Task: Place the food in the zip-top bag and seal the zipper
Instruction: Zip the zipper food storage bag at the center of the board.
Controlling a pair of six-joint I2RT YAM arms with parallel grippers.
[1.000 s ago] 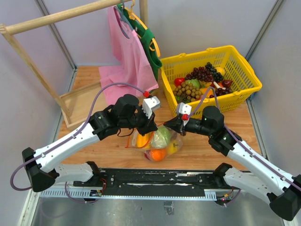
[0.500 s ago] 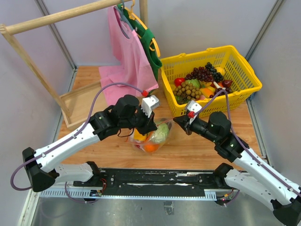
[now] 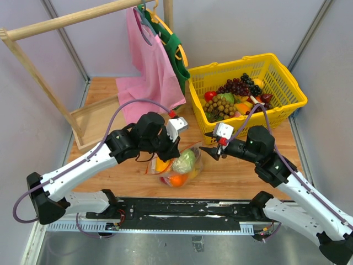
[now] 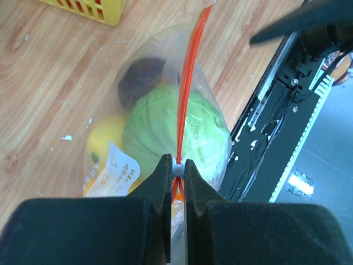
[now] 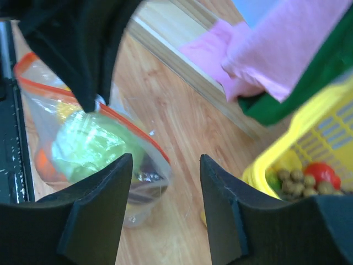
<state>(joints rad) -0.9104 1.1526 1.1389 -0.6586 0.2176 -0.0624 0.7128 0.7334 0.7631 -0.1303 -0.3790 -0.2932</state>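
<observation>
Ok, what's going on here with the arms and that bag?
The left tool is shut on the white slider of the red-orange zipper on the zip-top bag, which holds the food. The right tool hangs open beside the bag, not touching it. Whether the zipper is fully sealed is unclear.

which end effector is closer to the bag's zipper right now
Left. The left end effector is clamped on the zipper at its white slider. The right end effector is open, off the right side of the zip-top bag, touching nothing.
</observation>
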